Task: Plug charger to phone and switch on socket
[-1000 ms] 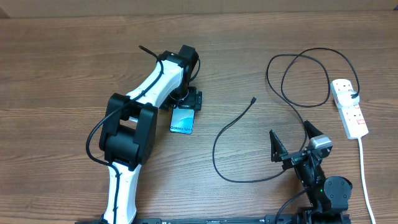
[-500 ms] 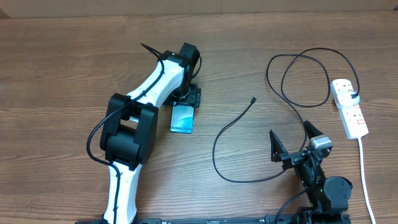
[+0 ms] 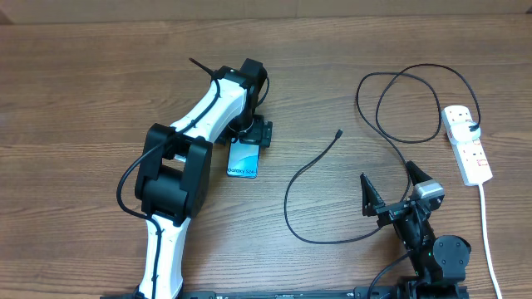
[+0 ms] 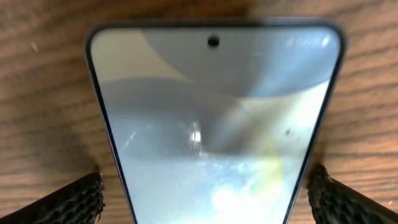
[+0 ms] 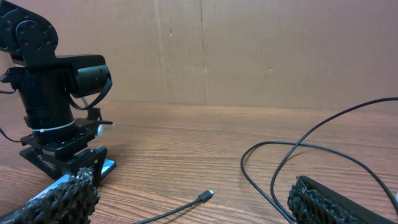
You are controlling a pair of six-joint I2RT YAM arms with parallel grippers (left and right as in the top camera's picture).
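Phone (image 4: 211, 124) | flat on table (image 3: 100, 75) | lying inside wide-spread left claw (image 3: 252, 137)

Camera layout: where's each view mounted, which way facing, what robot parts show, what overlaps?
Overhead: above the table, facing down at a slant; left arm and right arm show.
Left wrist: over the phone, facing down; left gripper fingers at the lower corners.
Right wrist: low over the table, facing level towards the back wall; right gripper fingers at the bottom.
Shared: overhead and right wrist both show the charger tip; overhead and left wrist, the phone.
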